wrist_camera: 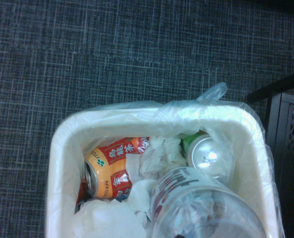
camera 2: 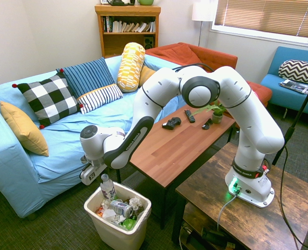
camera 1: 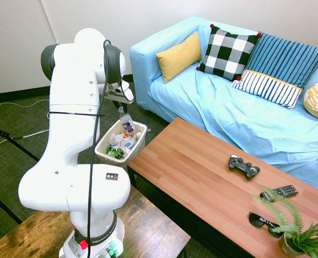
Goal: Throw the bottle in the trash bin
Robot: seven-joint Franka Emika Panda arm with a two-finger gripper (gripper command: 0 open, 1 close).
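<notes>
While gripper [camera 2: 102, 171] holds bottle [camera 2: 107, 189], bin [camera 2: 117, 235] sits below.

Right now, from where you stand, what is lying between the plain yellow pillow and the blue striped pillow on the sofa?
The black-and-white checkered pillow; both exterior views show it there.

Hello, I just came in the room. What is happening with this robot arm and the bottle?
The robot arm holds the clear bottle by its top end, with its gripper shut on it. The bottle hangs at the mouth of the white trash bin, which already holds cans and crumpled paper. It is not yet released.
</notes>
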